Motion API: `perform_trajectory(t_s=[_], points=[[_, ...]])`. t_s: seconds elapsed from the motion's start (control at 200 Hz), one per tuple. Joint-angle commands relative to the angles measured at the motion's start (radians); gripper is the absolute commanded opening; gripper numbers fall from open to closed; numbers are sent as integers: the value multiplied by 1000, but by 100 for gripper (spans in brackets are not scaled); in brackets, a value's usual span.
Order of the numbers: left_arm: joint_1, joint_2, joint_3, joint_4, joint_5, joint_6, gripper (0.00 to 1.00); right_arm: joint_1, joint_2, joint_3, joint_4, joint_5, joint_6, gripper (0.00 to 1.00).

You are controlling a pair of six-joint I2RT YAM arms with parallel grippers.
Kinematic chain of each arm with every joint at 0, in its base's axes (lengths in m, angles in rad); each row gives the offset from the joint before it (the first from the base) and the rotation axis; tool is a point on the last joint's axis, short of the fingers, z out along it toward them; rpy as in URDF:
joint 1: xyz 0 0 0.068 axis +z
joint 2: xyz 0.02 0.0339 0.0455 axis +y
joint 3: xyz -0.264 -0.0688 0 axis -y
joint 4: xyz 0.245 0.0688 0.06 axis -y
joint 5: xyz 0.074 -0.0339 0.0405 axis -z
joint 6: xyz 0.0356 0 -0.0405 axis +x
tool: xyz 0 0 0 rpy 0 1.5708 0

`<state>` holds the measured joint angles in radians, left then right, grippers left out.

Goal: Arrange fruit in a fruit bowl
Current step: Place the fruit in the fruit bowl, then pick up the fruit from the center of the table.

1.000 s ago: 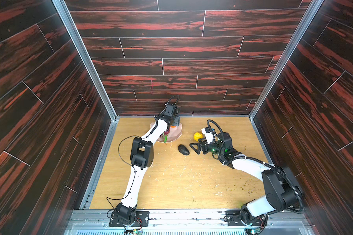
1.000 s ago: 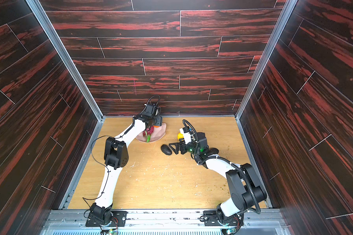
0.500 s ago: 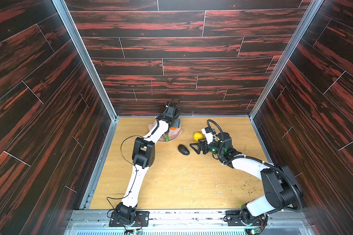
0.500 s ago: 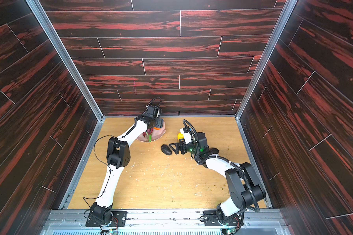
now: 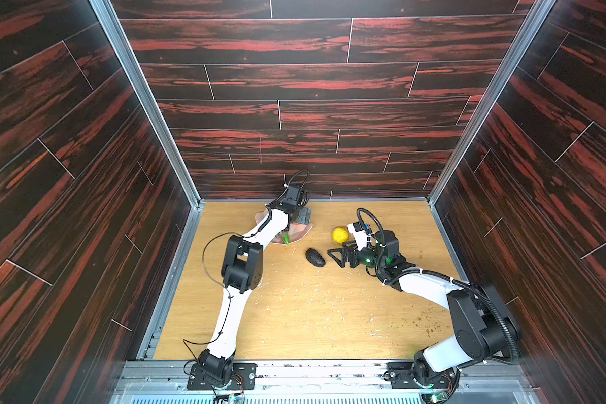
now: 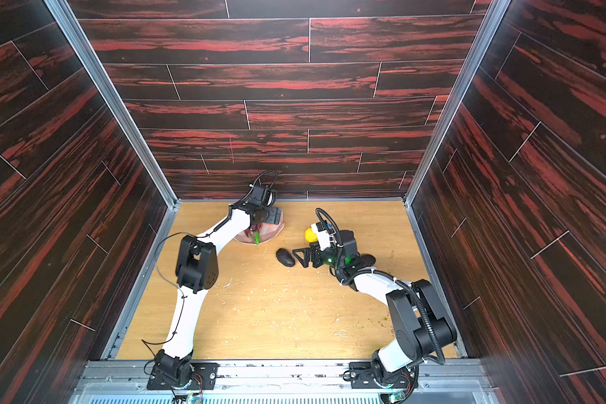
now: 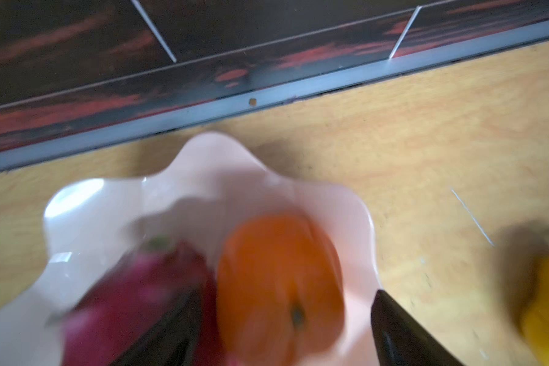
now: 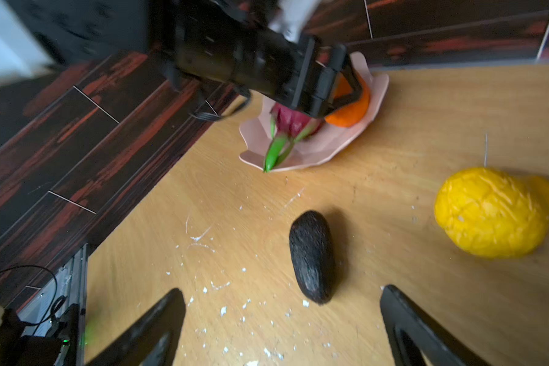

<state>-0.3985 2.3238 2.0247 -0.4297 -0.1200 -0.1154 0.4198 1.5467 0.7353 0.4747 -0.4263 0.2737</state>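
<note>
Your left claw (image 7: 287,296) stands parted around the orange (image 7: 279,279) in the bowl (image 7: 203,164); lift straight up, right claw (image 8: 282,288) wide at the avocado (image 8: 313,253).

Bowl (image 7: 203,164): glossy, smooth, plastic-like. Avocado (image 8: 313,256): matt, pebbly skin. Lemon (image 8: 492,212): scored, waxy rind. Table (image 8: 235,206): matt wood grain, scuffed. Wall trim (image 7: 362,76): brushed metal.
</note>
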Motion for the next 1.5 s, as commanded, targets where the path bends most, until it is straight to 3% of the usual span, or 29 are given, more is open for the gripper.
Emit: perform_trajectory(t_s=[0.0, 0.185, 0.366, 0.396, 0.546, 0.671, 0.912, 1.493], points=[[-27, -220, -153, 81, -27, -34, 87, -5, -66, -27, -32, 18, 3, 99], [-57, -528, -557, 184, -35, -144, 88, 27, -36, -15, -99, 37, -32, 99], [-65, -847, -879, 67, 30, -254, 94, 157, 52, 102, -223, 192, -146, 98], [-68, -906, -936, 50, 32, -270, 99, 167, 73, 128, -241, 207, -146, 97], [-88, -1205, -1206, 43, 57, -371, 99, 181, 167, 227, -297, 292, -113, 94], [-89, -1409, -1352, 42, 87, -432, 100, 184, 251, 314, -366, 330, -119, 90], [-89, -1584, -1420, -5, 106, -398, 100, 220, 362, 421, -426, 337, -123, 80], [-89, -1639, -1439, -27, 125, -368, 100, 263, 492, 517, -511, 397, -128, 69]])
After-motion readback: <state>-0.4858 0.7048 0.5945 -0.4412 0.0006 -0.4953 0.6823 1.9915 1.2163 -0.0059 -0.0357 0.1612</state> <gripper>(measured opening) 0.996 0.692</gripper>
